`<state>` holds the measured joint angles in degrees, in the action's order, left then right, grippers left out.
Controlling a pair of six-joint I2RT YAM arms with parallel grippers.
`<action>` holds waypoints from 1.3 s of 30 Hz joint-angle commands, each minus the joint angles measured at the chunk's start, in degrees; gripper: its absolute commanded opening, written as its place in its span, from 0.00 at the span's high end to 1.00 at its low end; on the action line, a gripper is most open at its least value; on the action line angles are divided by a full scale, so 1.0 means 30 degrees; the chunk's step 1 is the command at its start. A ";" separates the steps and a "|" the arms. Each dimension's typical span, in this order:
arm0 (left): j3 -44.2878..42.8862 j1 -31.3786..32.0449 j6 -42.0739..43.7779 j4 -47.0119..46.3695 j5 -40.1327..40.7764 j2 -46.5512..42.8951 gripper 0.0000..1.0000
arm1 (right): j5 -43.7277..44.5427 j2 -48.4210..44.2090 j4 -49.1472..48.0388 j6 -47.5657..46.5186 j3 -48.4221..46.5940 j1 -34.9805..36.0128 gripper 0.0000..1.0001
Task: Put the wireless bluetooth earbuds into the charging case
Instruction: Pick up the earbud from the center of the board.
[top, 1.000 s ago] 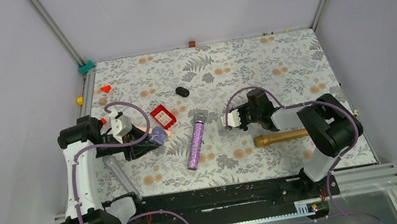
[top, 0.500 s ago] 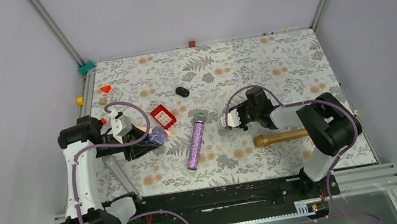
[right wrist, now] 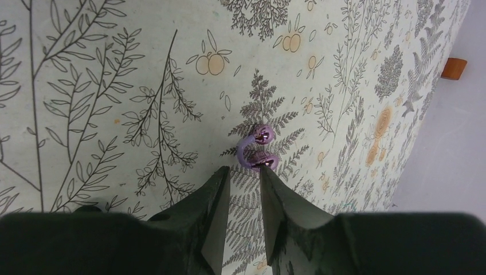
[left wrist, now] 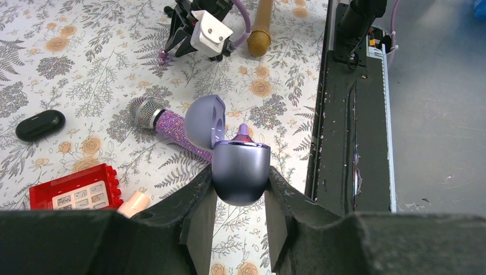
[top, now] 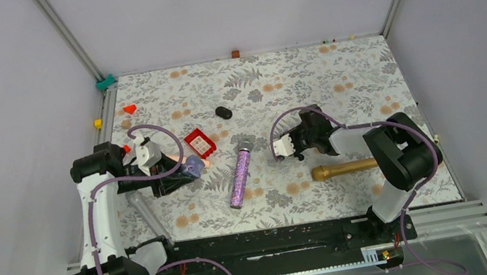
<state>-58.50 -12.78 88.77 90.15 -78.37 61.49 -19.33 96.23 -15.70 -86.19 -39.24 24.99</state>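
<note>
My left gripper (left wrist: pixel 239 173) is shut on the rounded purple charging case (left wrist: pixel 240 169) and holds it above the table. The case's lid (left wrist: pixel 205 120) stands open, and one purple earbud (left wrist: pixel 243 132) sticks up from it. The second earbud (right wrist: pixel 258 150), purple with a curved ear hook, lies on the floral mat. My right gripper (right wrist: pixel 245 172) points down over it with a narrow gap between the jaws; the earbud lies just past the tips, against the right fingertip (right wrist: pixel 267 172). In the top view the left gripper (top: pixel 187 174) holds the case (top: pixel 195 164), and the right gripper (top: pixel 299 149) is mid-table.
A purple glitter microphone (top: pixel 239 176) lies between the arms. A gold microphone (top: pixel 345 167) lies near the right arm. A red brick (top: pixel 200 143) is by the case. A black oval capsule (top: pixel 223 112) lies further back, and small coloured pieces (top: pixel 130 109) lie at far left.
My right gripper has stayed in place over the mat. The left arm and the case have not moved.
</note>
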 commanded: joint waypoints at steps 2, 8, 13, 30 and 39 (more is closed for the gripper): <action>-0.0241 -0.0161 0.0592 0.0729 -0.1034 -0.0396 0.99 | 0.0753 0.0966 0.0939 -0.0207 -0.0279 0.0363 0.67; -0.0227 -0.0210 0.0596 0.0717 -0.1021 -0.0398 0.99 | 0.1206 0.1343 0.1274 -0.0321 -0.0665 0.0503 0.67; -0.0242 -0.0224 0.0586 0.0715 -0.1014 -0.0386 0.99 | 0.1327 0.1439 0.1184 -0.0476 -0.0744 0.0587 0.67; -0.0173 -0.0370 0.0553 0.0722 -0.1080 -0.0456 0.99 | 0.2432 0.2844 0.2946 -0.1179 -0.3073 0.1557 0.79; -0.0187 -0.0413 0.0558 0.0727 -0.1099 -0.0397 0.99 | 0.2493 0.3389 0.4909 0.0621 -0.5003 0.2127 0.93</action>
<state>-58.50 -13.52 88.75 90.15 -78.72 61.17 -11.92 104.90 -8.14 -88.88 -51.92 30.20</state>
